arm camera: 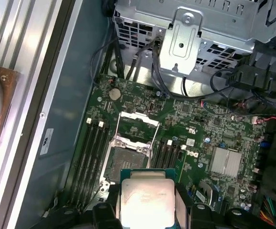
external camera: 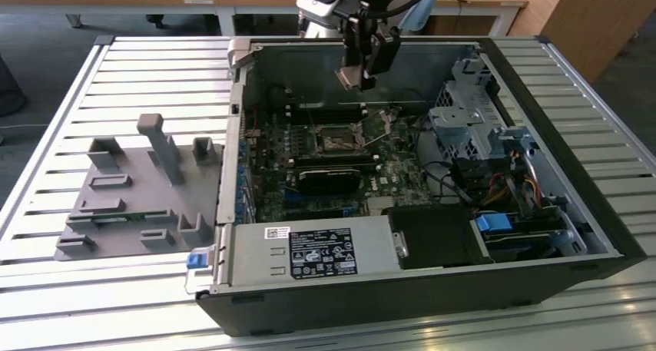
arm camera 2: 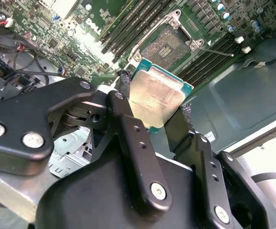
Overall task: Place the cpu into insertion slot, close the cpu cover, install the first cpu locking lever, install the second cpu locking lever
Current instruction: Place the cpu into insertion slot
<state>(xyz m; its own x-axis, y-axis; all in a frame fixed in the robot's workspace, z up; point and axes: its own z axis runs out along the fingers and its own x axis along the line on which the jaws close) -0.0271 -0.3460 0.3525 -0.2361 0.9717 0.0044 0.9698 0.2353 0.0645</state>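
My gripper (external camera: pixel 356 76) hangs over the open computer case, shut on the cpu (external camera: pixel 349 78), a flat square chip with a dull silver top. In both wrist views the cpu (arm camera 2: pixel 157 95) (arm camera: pixel 146 200) sits clamped by its edges between the black fingers (arm camera 2: pixel 128 124). The insertion slot (external camera: pixel 333 140) (arm camera 2: pixel 168 45) (arm camera: pixel 125 164) lies below on the green board with its dark centre bare. The chip is held in the air, clear of the slot. The cpu cover (arm camera: pixel 138 117), a thin silver frame, stands swung open at the slot's far side. A thin lever rod (external camera: pixel 379 137) sticks out beside the slot.
The case (external camera: pixel 574 213) lies open on a slatted table (external camera: pixel 72 289). Inside are a black card (external camera: pixel 328 178), a power supply (external camera: pixel 307 251), a drive cage (external camera: pixel 466 128) and cables (external camera: pixel 512 186). A grey fixture (external camera: pixel 134 190) stands at the exterior view's left.
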